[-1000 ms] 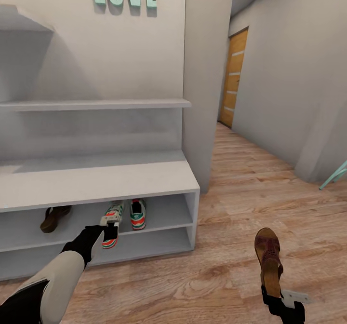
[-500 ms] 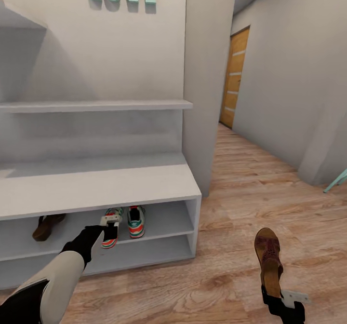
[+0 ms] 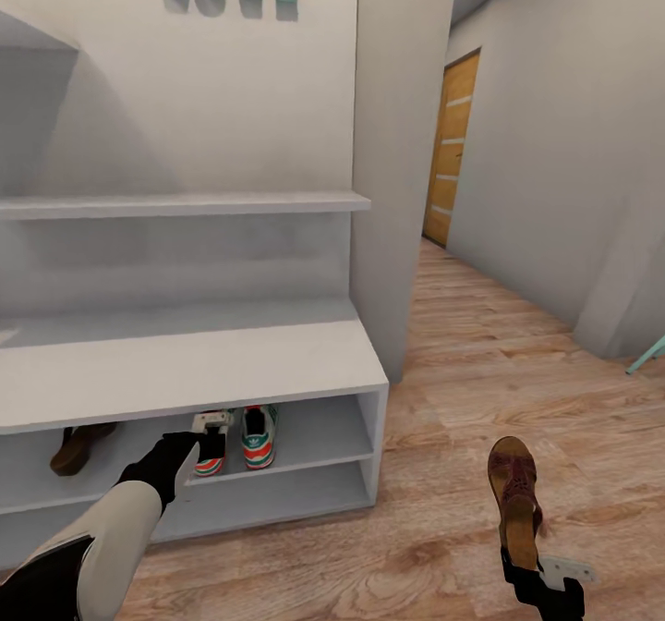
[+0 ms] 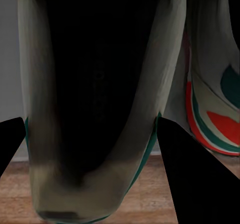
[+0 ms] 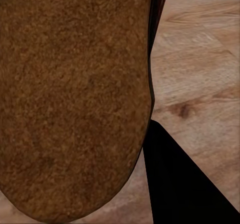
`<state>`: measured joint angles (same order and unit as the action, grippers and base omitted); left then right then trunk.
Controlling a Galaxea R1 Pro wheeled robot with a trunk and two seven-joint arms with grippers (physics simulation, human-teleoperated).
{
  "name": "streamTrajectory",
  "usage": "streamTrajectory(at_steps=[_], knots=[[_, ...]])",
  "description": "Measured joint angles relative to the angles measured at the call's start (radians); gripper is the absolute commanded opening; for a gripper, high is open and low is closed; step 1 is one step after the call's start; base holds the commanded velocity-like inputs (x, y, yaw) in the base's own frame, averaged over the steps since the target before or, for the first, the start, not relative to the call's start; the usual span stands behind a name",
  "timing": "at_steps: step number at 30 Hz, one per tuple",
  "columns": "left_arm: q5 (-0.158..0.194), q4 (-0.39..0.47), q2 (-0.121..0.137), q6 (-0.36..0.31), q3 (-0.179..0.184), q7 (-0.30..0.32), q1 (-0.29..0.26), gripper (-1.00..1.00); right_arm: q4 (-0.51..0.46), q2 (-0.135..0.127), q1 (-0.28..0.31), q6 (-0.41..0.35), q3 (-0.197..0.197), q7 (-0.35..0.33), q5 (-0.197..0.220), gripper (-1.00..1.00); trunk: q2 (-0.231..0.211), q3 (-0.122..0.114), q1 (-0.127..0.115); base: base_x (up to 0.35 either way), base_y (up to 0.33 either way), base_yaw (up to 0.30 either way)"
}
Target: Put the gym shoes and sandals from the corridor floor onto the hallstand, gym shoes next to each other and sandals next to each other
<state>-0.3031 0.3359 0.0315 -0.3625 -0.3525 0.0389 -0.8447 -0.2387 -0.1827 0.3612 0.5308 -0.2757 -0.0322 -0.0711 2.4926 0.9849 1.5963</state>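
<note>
Moved: cam panned; rack shoes sit lower/left vs 1 s ago.
L claw (image 3: 211,438): clamped on gym shoe (image 3: 211,455), upper tier of hallstand (image 3: 185,371).
L wrist: shoe opening (image 4: 100,99), 2nd sneaker (image 4: 215,84) beside.
R claw (image 3: 540,577): gripping sandal (image 3: 513,492) above floor (image 3: 443,529).

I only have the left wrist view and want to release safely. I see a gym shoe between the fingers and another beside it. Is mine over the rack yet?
Observer: In the head view, the left gripper has the held gym shoe in the upper tier of the hallstand, with its near end about at the front edge.
Operator: Is the other one on that tier too?
Observer: Yes, the second gym shoe stands right beside it on the same tier.
Operator: And the sandals?
Observer: One sandal lies toward that tier's left. The right gripper holds the other sandal above the floor.
</note>
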Motion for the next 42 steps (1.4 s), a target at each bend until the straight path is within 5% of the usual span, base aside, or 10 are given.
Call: streamTrajectory(at_steps=[42], knots=[[-0.001, 0.0, 0.0, 0.004, 0.001, 0.0, 0.0, -1.0, 0.0, 0.001, 0.0, 0.0, 0.0, 0.0, 0.0, -1.0, 0.008, 0.023, 0.005, 0.003, 0.0, 0.0]])
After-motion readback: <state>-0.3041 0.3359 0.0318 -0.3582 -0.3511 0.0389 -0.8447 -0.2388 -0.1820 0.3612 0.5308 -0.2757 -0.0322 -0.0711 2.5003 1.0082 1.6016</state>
